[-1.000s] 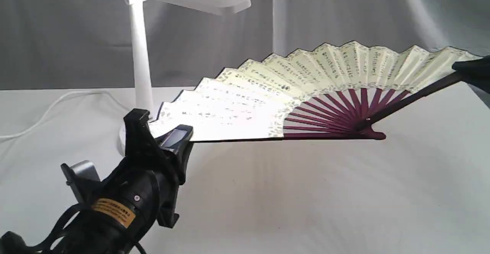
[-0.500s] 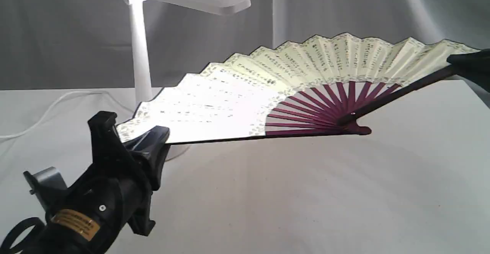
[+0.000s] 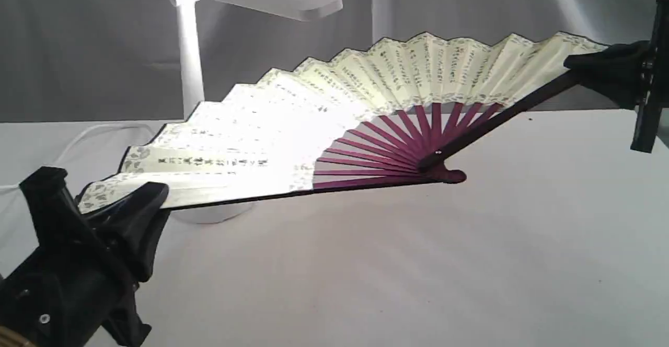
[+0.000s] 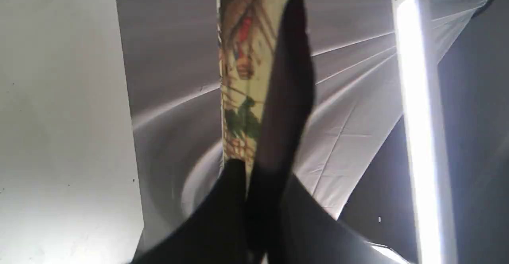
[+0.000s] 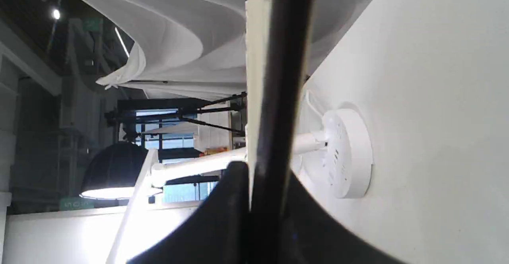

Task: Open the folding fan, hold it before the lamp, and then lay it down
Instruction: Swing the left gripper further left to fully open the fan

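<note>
The folding fan (image 3: 324, 106) is spread wide open in the air over the table, cream leaf with black calligraphy and maroon ribs meeting at a pivot. My left gripper (image 3: 138, 198) is shut on its left guard at the lower left. My right gripper (image 3: 585, 65) is shut on the right guard at the upper right. The white lamp (image 3: 191, 49) stands behind the fan's left half, its lit bar head above and its base partly hidden by the leaf. The left wrist view shows the fan's edge (image 4: 242, 69) between the fingers; the right wrist view shows the dark guard (image 5: 278, 97) and the lamp's base (image 5: 346, 152).
The table top is bare and white. The lamp's white cord (image 3: 78, 140) runs off to the left. A grey curtain (image 3: 470, 12) hangs behind.
Both grippers have carried the open fan leftward. The left end moved to the left and now covers more of the lamp's base. The right gripper came further into view.
</note>
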You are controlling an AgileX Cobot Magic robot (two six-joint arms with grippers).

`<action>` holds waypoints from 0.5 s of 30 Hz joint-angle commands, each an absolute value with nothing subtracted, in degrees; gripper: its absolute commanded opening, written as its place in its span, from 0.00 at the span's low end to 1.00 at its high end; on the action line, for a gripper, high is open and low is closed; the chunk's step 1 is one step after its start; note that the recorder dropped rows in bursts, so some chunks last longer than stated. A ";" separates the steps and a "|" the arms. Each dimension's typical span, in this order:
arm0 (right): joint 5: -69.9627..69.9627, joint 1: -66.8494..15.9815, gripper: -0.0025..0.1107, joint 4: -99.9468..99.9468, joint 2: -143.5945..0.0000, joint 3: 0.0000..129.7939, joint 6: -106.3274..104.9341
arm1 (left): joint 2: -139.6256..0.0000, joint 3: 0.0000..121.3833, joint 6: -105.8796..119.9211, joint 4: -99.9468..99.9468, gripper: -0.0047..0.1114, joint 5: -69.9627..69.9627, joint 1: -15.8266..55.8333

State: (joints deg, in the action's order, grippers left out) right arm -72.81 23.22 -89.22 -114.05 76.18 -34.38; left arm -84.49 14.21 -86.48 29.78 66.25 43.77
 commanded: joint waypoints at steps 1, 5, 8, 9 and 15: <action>-69.96 23.21 0.02 -88.51 -112.59 76.02 -36.98 | -80.52 12.66 -87.94 33.32 0.04 69.96 43.53; -69.96 21.49 0.02 -88.93 -111.72 76.02 -36.98 | -76.54 12.68 -87.94 33.32 0.04 69.96 43.53; -69.96 20.48 0.02 -89.62 -111.08 76.02 -36.98 | -74.40 12.68 -87.12 33.75 0.04 69.96 43.53; -69.96 20.19 0.02 -90.06 -110.79 76.02 -36.98 | -73.80 12.68 -86.54 34.12 0.04 69.96 43.53; -69.96 19.83 0.02 -91.78 -109.43 76.02 -36.98 | -70.44 11.63 -86.38 35.91 0.04 69.96 43.53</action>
